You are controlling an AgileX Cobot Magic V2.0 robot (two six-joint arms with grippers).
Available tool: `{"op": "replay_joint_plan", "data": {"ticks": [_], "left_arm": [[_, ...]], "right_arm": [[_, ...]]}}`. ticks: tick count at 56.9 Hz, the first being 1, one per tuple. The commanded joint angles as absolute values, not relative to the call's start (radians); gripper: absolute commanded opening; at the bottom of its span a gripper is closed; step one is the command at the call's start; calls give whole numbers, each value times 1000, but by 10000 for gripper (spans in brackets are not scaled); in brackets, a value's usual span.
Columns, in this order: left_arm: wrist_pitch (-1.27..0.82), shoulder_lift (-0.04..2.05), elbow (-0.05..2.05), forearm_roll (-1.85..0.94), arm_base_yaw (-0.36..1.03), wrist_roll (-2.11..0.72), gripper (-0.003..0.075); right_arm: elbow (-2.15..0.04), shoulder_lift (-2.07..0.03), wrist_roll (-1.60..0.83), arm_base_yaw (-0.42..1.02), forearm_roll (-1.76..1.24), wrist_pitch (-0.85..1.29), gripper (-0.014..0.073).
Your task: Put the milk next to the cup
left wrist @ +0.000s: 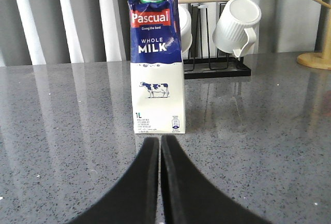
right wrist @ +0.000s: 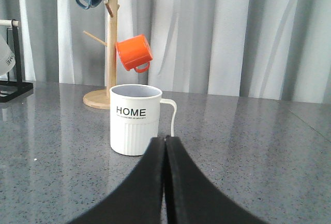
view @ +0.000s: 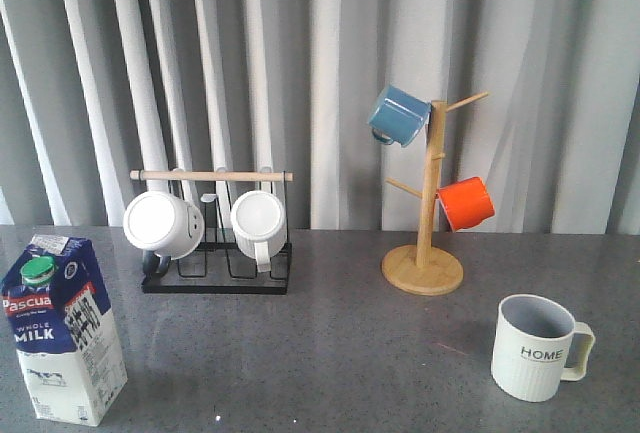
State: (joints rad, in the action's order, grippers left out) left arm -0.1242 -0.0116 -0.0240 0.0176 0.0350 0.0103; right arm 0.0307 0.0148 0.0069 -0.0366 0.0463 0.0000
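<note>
The milk (view: 62,329) is a tall blue-and-white carton with a green cap, upright at the table's near left. The left wrist view shows the milk (left wrist: 156,61) straight ahead of my left gripper (left wrist: 160,140), which is shut, empty, and a short way off it. The cup (view: 535,347), a cream ribbed mug lettered "HOME", stands at the near right with its handle to the right. In the right wrist view the cup (right wrist: 135,119) stands just beyond my right gripper (right wrist: 165,139), also shut with nothing in it. Neither gripper shows in the front view.
A black wire rack (view: 216,263) with a wooden bar holds two white mugs (view: 163,224) at the back left. A wooden mug tree (view: 428,203) at the back right carries a blue mug (view: 398,116) and an orange mug (view: 467,203). Grey curtains hang behind.
</note>
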Motion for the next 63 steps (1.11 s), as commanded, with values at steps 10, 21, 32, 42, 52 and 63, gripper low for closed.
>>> {"op": "replay_joint_plan", "data": {"ticks": [10, 21, 32, 42, 52, 63], "left_arm": [[-51, -24, -3, 11, 33, 14, -6], [-51, -24, -3, 11, 33, 14, -6], [-51, -24, -3, 11, 33, 14, -6], [-51, -24, -3, 11, 33, 14, -6], [-51, -24, -3, 11, 33, 14, -6], [-46, -24, -3, 11, 33, 14, -6]], "right_arm": [[37, 25, 5, -40, 57, -73, -8], [37, 25, 5, -40, 57, -73, -8], [37, 25, 5, -40, 57, -73, -8], [37, 25, 5, -40, 57, -72, -8], [37, 25, 5, -40, 57, -72, -8], [36, 25, 7, -40, 53, -114, -8]]}}
